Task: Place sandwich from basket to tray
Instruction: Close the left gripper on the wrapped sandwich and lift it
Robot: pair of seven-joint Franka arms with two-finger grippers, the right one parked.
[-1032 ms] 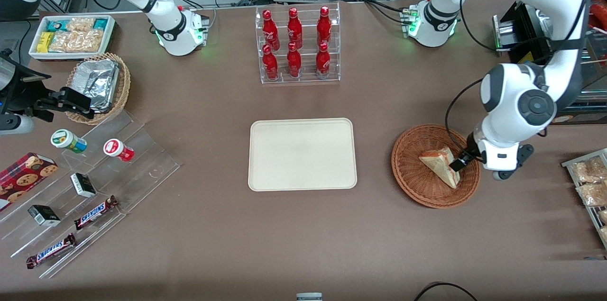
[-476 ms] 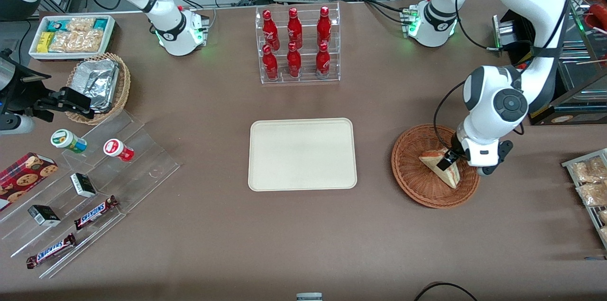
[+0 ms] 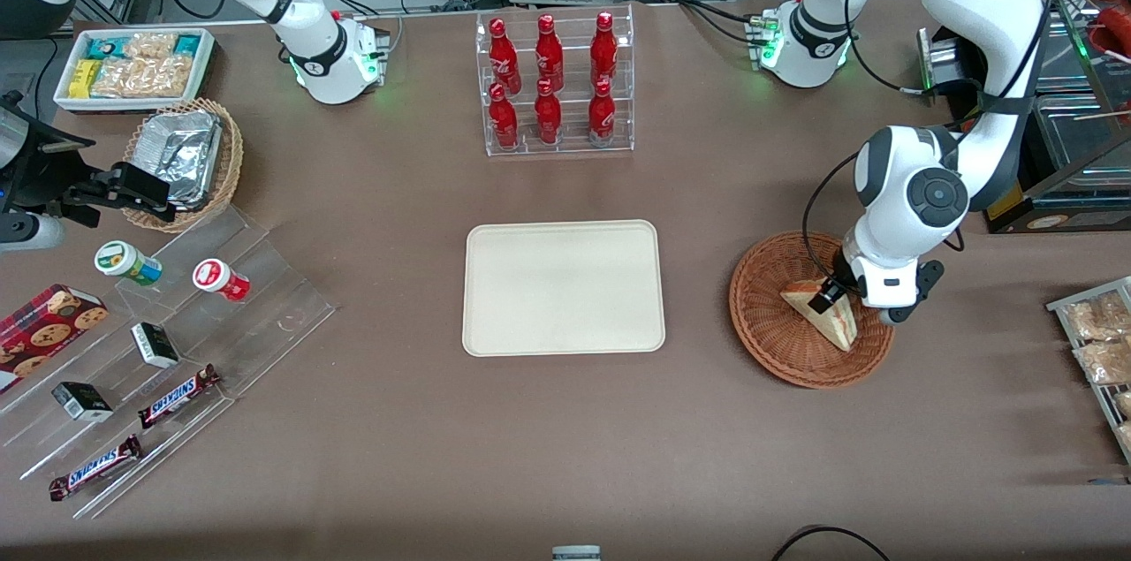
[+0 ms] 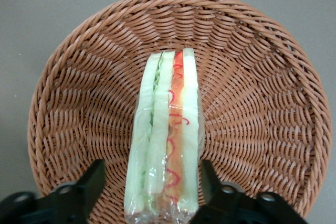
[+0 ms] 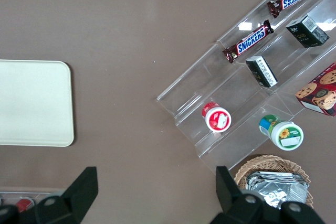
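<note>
The left arm's claw (image 3: pixel 831 300) hangs low over the reddish-brown wicker basket (image 3: pixel 767 314), right above the sandwich (image 3: pixel 826 320) that lies inside it. From the wrist camera, the two dark fingers (image 4: pixel 86 184) stand spread apart, one on each side of the sandwich's (image 4: pixel 168 140) layered edge, with a gap between each finger and the clear wrap, so nothing is gripped. The wedge rests on the woven floor of the basket (image 4: pixel 252 93) with its cut edge turned up toward the claw (image 4: pixel 155 198), showing pale bread, green filling and a red-orange strip with squiggles of red under the wrap. In the front view the sandwich sits in the half of the basket nearer the working arm's end of the bench (image 3: pixel 565 437), its point toward the front camera. The cream rectangular tray (image 3: pixel 495 331) lies flat at the middle of the bench, well apart from the basket, toward the parked arm. Farther from the front camera than the tray stands a clear rack of red bottles (image 3: pixel 550 84). Toward the parked arm's end are a smaller tan basket with foil containers (image 3: pixel 184 156), a white box of snack packets (image 3: pixel 134 66), and a clear stepped stand (image 3: pixel 265 278) bearing small tubs, boxes and Snickers bars (image 3: pixel 177 396). Bagged pastries (image 3: pixel 1098 340) lie at the working arm's end.
</note>
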